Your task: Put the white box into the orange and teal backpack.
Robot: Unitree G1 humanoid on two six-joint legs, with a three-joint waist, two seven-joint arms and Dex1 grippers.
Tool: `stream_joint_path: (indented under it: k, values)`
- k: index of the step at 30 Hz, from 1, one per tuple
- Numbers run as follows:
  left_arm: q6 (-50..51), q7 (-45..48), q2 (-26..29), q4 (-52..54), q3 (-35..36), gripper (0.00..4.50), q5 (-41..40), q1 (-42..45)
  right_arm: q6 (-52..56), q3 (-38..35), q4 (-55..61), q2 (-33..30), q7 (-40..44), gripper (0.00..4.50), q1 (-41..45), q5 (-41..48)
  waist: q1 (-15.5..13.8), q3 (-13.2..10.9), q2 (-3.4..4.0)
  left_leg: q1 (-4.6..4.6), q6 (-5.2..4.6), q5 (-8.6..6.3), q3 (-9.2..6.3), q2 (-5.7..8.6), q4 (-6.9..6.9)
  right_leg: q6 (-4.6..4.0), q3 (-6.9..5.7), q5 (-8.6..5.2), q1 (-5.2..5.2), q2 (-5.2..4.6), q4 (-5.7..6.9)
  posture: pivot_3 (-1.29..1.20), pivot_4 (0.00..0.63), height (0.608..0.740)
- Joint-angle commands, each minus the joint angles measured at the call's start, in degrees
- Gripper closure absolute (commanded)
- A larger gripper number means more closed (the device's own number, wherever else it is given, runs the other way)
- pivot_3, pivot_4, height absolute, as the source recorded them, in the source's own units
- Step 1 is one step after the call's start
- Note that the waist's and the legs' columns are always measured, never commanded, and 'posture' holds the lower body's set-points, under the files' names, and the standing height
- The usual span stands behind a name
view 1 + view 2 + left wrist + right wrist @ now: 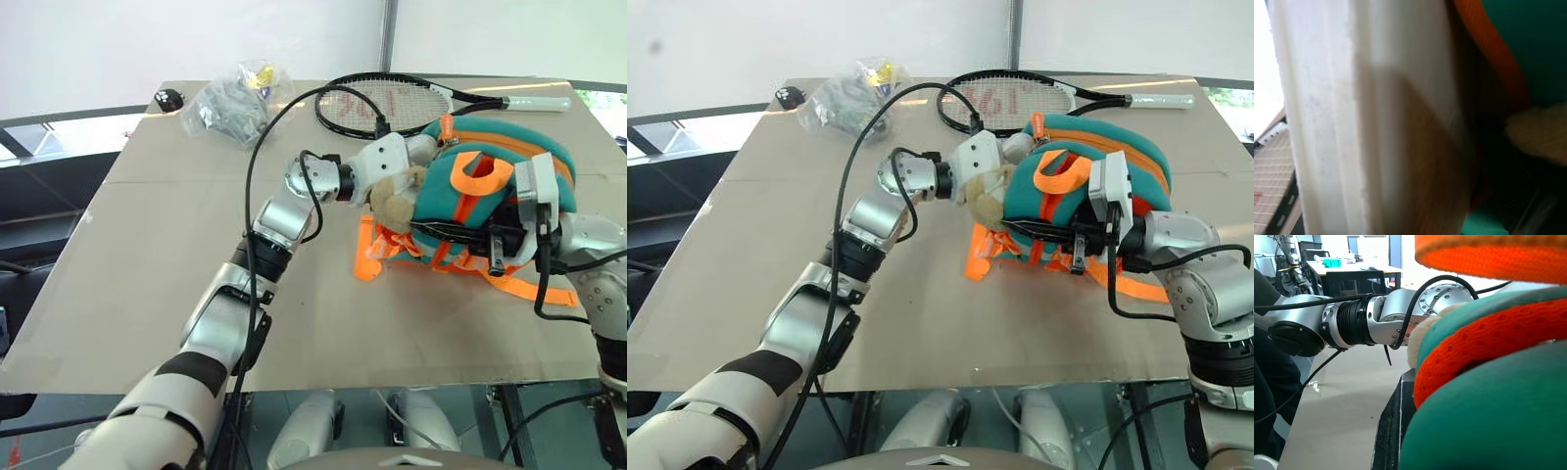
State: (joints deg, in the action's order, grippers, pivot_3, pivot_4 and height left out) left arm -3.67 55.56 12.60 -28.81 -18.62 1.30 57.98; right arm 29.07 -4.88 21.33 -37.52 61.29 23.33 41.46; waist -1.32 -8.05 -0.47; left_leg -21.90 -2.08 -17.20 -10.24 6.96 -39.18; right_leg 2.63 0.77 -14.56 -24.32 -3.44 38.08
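Note:
The orange and teal backpack (490,176) lies on the table's right half, with a tan plush bear (394,203) at its left side. My left gripper (413,157) reaches in from the left to the backpack's upper left edge and is shut on the white box (1019,145). In the left wrist view the box (1376,117) sits close against orange trim and teal fabric. My right gripper (477,233) comes in from the right and is shut on the backpack's front edge. Its black finger (1393,426) lies under the fabric.
A black tennis racket (392,103) lies behind the backpack at the far edge. A crinkled clear plastic bag (230,103) and a small black object (168,99) sit at the back left. The tan table (147,264) has bare room on its left and front.

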Motion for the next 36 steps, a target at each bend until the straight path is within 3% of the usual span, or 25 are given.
stream_joint_path:
  k: [1,5,9,10,16,22,24,27,30,34,36]
  values:
    - [-5.0,3.6,-4.6,-0.9,-8.5,1.94,4.6,-0.3,-1.0,-2.1,1.4,0.2,-2.2,4.48,1.1,0.6,0.0,0.0,0.00,0.00,0.00,0.00,-0.01,0.02,0.00,0.01,-0.01,0.01,0.01,-0.01,0.00,0.00,0.150,0.739]
    - [-4.7,5.2,-8.2,-3.0,-9.0,1.94,5.4,0.9,-1.8,-1.5,0.0,0.5,-2.8,4.48,1.3,-1.3,-0.4,0.0,-0.01,0.02,-0.01,0.00,-0.07,0.05,-0.02,0.02,-0.07,0.01,0.06,-0.05,-0.01,0.00,0.150,0.739]
    - [-0.9,4.7,-8.6,-1.0,-5.1,0.13,2.7,0.7,-2.0,-1.1,-0.8,0.9,-3.9,4.50,1.5,-2.8,-0.8,0.0,-0.01,0.01,-0.01,0.00,-0.12,0.08,-0.04,0.03,-0.11,0.01,0.07,-0.07,-0.01,0.00,0.150,0.739]
    - [1.5,4.9,-7.5,1.5,-3.6,0.03,1.4,0.1,-2.2,-1.1,-1.1,1.0,-4.3,4.50,1.5,-3.4,-0.8,0.0,-0.01,0.01,-0.01,0.00,-0.13,0.08,-0.04,0.03,-0.11,0.01,0.07,-0.07,-0.01,0.00,0.150,0.739]
    - [21.9,11.4,4.2,21.9,5.0,0.03,-10.7,-5.8,-3.0,-1.2,-4.5,1.9,-7.5,4.50,2.2,-7.3,1.1,0.0,0.00,0.02,-0.01,0.00,-0.14,0.06,0.00,0.03,-0.02,0.01,0.00,-0.03,0.04,0.00,0.150,0.739]
    - [42.8,12.1,15.5,36.3,19.4,0.03,-28.8,-13.2,-3.6,-0.5,-9.3,2.1,-10.8,4.50,3.5,-11.0,2.6,0.0,0.04,0.05,-0.01,0.00,-0.12,0.05,0.06,0.02,0.11,0.01,-0.16,0.02,0.21,0.00,0.150,0.739]
    - [50.2,10.7,18.0,39.6,24.5,0.03,-35.5,-16.1,-0.7,-3.6,-8.3,3.9,-10.4,4.50,4.1,-4.1,2.6,0.0,0.05,0.06,0.00,0.00,-0.13,0.03,0.07,0.02,0.10,0.01,-0.17,0.05,0.24,0.00,0.150,0.739]
    - [55.8,5.8,17.6,43.2,28.2,0.03,-41.4,-18.6,4.2,-8.3,-6.6,5.8,-10.8,4.50,5.6,6.6,2.7,0.0,0.05,0.06,-0.01,0.00,-0.13,0.02,0.06,0.02,0.11,0.01,-0.16,0.05,0.23,0.00,0.150,0.739]
    - [59.3,-0.4,14.2,45.1,29.9,0.03,-45.9,-19.4,6.6,-10.0,-5.6,5.5,-10.5,4.50,6.2,11.3,1.9,0.0,0.04,0.04,-0.01,0.00,-0.13,0.05,-0.01,0.02,0.07,0.01,-0.10,0.00,0.17,0.00,0.150,0.739]
    - [59.0,-10.9,8.2,43.7,28.0,0.03,-43.7,-19.4,9.4,-13.6,-6.4,7.0,-13.9,4.50,8.4,19.1,1.8,0.0,0.04,0.07,-0.01,0.00,-0.17,0.06,-0.02,0.02,-0.01,0.01,0.01,-0.02,0.09,0.00,0.150,0.739]
    - [58.4,-12.4,6.9,43.2,27.9,0.03,-44.2,-19.7,9.1,-12.7,-7.0,5.6,-13.3,4.50,7.5,16.7,2.0,0.0,0.05,0.08,-0.01,0.00,-0.16,0.06,-0.02,0.02,0.01,0.01,0.01,-0.01,0.10,0.00,0.150,0.739]
